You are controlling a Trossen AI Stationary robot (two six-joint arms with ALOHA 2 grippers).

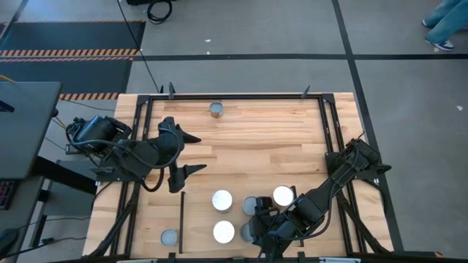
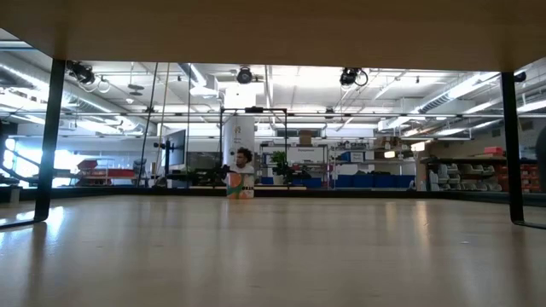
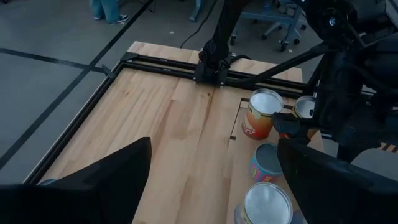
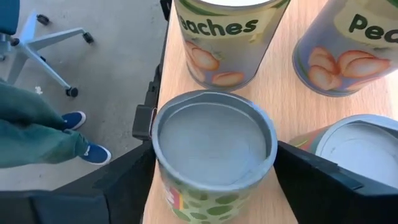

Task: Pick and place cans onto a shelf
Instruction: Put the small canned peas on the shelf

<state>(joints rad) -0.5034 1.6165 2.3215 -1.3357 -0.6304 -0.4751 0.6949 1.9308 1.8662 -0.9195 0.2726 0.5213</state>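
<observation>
Table (image 1: 248,146): pale wood planks, smooth, satin sheen, visible grain. Rails (image 1: 241,96) around it: black metal, matt. Cans: dull grey metal lid on the nearest one (image 4: 213,138), glossy printed paper label with green spots; peach-labelled can (image 4: 231,37) glossy too; white-topped cans (image 1: 222,200) bright, smooth. Gripper fingers (image 3: 93,186) matt black plastic. Floor (image 1: 241,29) grey, smooth.

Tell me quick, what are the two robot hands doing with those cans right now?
Left hand open, empty, waiting mid-table. Right hand open above grey-topped can on table, other cans close beside. One can alone at far edge.
</observation>
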